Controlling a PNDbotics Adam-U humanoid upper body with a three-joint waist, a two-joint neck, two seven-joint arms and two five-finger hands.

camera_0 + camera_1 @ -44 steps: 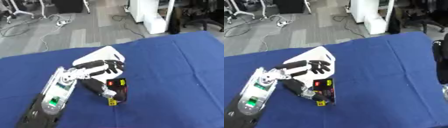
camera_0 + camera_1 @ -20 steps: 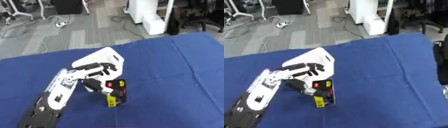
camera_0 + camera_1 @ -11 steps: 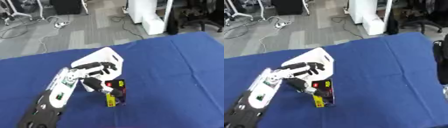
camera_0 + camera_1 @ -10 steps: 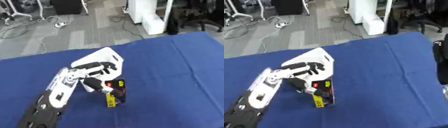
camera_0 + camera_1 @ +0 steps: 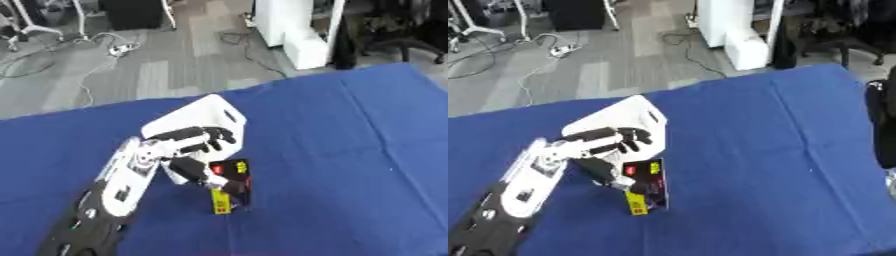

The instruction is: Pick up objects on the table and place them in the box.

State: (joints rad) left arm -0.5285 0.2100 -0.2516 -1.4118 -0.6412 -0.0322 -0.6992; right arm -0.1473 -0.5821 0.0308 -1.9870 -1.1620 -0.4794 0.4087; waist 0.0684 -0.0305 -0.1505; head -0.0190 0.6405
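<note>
My left arm comes in from the lower left. Its hand lies over the near side of the tilted white box, fingers spread and nearly straight above the box's rim. Its thumb points down and right and touches a black packet with red and yellow labels. The packet stands on edge on the blue cloth, just in front of the box. A dark part of my right hand shows at the right edge of the right eye view, too cut off to read.
The blue tablecloth stretches open to the right of the packet and box. Beyond the table's far edge are a grey floor with cables, a white cabinet and chair bases.
The left forearm has swung a little, and the hand has settled slightly lower over the box. The packet stays in about the same spot.
</note>
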